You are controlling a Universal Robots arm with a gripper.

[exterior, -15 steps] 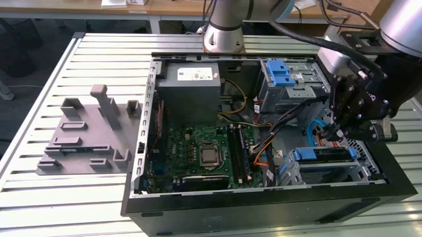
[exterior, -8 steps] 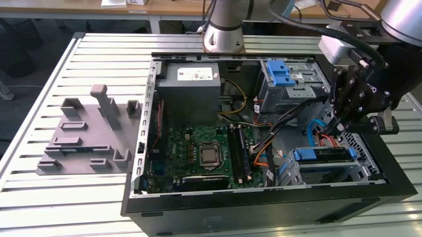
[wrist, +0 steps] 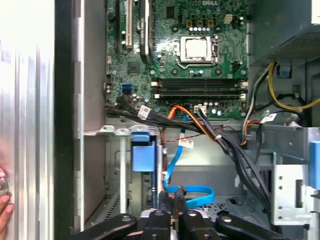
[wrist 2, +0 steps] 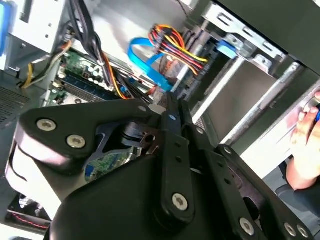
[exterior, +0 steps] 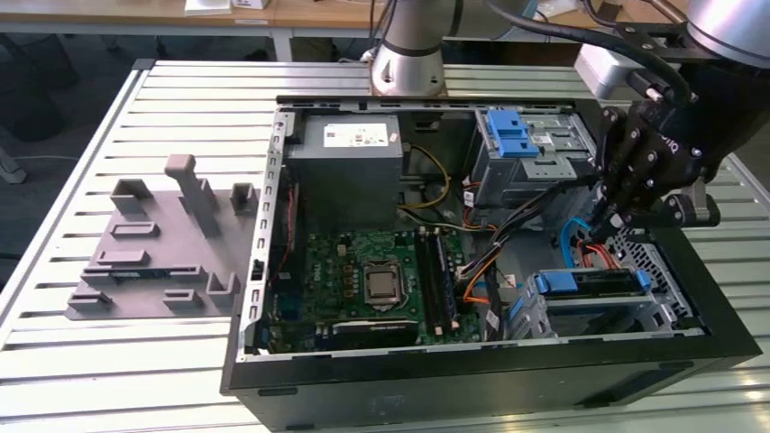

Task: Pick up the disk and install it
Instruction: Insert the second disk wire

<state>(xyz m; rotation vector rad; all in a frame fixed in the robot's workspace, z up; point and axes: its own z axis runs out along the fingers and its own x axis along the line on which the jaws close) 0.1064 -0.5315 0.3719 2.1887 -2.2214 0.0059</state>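
The disk [exterior: 587, 283] lies flat in the drive cage at the front corner of the open computer case, on the exterior view's right, with blue rails along its edges. Its blue rail end [wrist: 141, 156] shows in the first wrist view too. My black gripper [exterior: 612, 222] hangs just above and behind the disk, close to the red and blue cables. In both wrist views the fingers [wrist: 163, 201] stand close together, shut, with nothing held between them [wrist 2: 170, 102]. They do not touch the disk.
The case [exterior: 481, 388] lies open on a slatted table. Inside are the motherboard [exterior: 373, 271], a grey power-supply box [exterior: 349, 153], an upper cage with a blue latch [exterior: 511, 135] and loose cable bundles [wrist: 220, 140]. A grey fixture plate [exterior: 157, 262] lies left. A person's hand [wrist 2: 305, 150] rests outside the case.
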